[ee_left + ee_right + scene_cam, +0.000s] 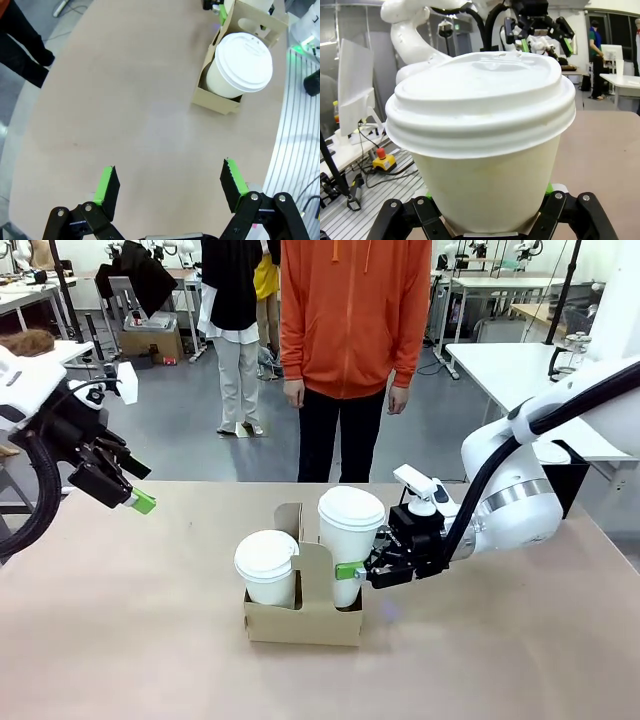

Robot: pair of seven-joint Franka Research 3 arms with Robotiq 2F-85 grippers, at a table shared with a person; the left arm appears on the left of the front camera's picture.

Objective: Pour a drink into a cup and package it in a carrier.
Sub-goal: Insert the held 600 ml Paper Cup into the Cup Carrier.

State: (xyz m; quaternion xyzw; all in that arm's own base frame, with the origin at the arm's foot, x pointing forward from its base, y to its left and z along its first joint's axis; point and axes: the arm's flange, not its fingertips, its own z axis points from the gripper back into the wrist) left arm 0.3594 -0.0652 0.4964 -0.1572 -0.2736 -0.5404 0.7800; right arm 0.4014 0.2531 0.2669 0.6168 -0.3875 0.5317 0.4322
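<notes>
Gripping the taller cup (350,540) around its lower body, the right gripper (372,568) has its green pads closed on the paper wall from the side, and the wrist view confirms it: the cup (485,150) sits squarely between the fingers with its white lid seated all round. That cup stands in the right pocket of the cardboard carrier (300,622), riding higher than its neighbour, so by my reading it is not fully seated yet. The second lidded cup (267,565) is already down in the left pocket, just beside the handle tab. Over on the other side, the left gripper (128,487) hangs above the table (150,640) well apart from the carrier, jaws wide and holding nothing; from its own camera the green pads (107,186) frame bare tabletop with the carrier (215,102) off at the top. To finish this well, the cup wants pressing straight down, kept upright, with a grip light enough not to crush the paper or pop the lid. Any tilt risks dragging the light carrier sideways or nudging the other cup.
</notes>
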